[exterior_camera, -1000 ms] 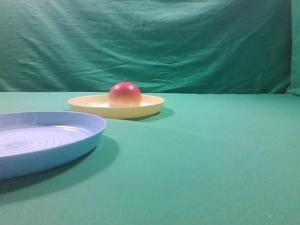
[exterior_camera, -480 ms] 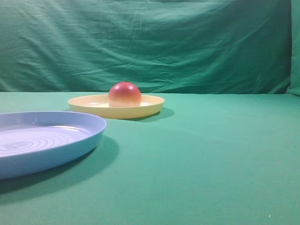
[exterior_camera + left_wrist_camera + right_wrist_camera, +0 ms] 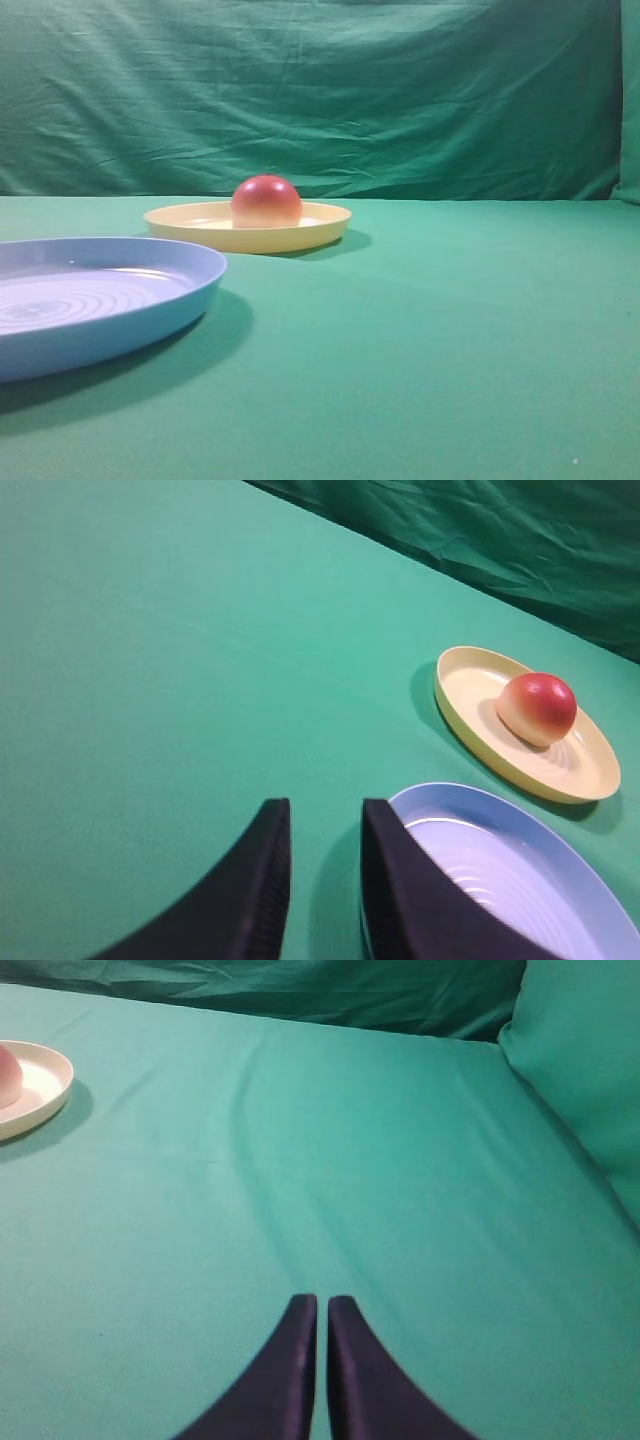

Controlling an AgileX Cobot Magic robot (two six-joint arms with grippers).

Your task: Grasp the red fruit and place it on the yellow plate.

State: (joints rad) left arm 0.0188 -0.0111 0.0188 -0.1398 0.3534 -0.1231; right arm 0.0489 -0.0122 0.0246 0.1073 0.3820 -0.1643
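The red fruit [image 3: 266, 201] rests flat side down in the middle of the yellow plate [image 3: 325, 222], also seen in the left wrist view as fruit [image 3: 537, 707] on plate [image 3: 460, 690]. My left gripper [image 3: 325, 813] hangs low and well short of that plate, open with a modest gap and nothing between its dark fingers. My right gripper [image 3: 321, 1302] is far to the right over bare cloth, its fingers nearly touching and empty. The right wrist view catches only the plate's edge [image 3: 45, 1090] and a sliver of fruit [image 3: 8, 1075]. Neither gripper shows in the exterior high view.
A light-blue plate with concentric rings [image 3: 150, 300] lies at the near left, its rim [image 3: 470, 795] just right of my left gripper's right finger. Green cloth covers the table, and a green curtain [image 3: 330, 90] hangs behind. A cloth fold [image 3: 575, 1080] rises at the right.
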